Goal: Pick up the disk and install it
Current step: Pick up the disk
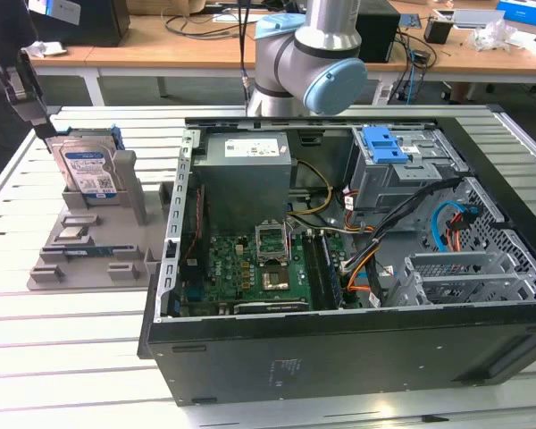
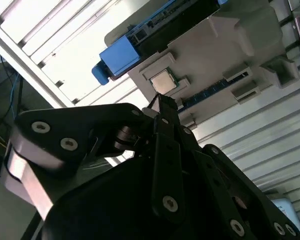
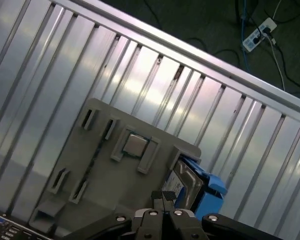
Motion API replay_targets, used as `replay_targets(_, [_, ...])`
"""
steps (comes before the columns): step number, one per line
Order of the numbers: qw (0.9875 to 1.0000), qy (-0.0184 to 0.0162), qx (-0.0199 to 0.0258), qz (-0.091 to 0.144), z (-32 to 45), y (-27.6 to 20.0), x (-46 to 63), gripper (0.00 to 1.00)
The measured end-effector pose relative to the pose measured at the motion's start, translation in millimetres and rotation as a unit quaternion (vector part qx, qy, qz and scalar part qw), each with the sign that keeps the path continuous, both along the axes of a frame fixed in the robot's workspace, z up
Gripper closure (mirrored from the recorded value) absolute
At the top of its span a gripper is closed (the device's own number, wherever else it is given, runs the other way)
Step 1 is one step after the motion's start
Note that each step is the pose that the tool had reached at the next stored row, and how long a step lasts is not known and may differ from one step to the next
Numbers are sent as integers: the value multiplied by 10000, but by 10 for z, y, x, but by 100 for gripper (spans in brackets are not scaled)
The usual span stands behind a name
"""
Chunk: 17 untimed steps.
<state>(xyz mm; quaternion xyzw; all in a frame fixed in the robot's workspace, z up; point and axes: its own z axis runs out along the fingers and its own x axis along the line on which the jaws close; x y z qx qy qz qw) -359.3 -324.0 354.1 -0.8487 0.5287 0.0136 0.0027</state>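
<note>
The disk is stood upright in a grey holder on the table. It is judged dense, rigid and shock-sensitive, best gripped across its blue-framed edges. The gripper is seen closed and empty near its top corner.

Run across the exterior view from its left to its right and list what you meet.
gripper → disk, upright in the grey holder → grey power supply box inside the open computer case → blue plastic bracket on the metal cage → blue cable
</note>
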Motion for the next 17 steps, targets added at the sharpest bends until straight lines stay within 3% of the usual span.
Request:
replay_targets(3, [9997, 0, 0, 241, 0, 0, 0, 90])
replay_targets(7, [9984, 0, 0, 568, 0, 0, 0, 90])
replay_targets(9, [9967, 0, 0, 814, 0, 0, 0, 90])
replay_targets(17, [9907, 0, 0, 1363, 0, 0, 0, 90])
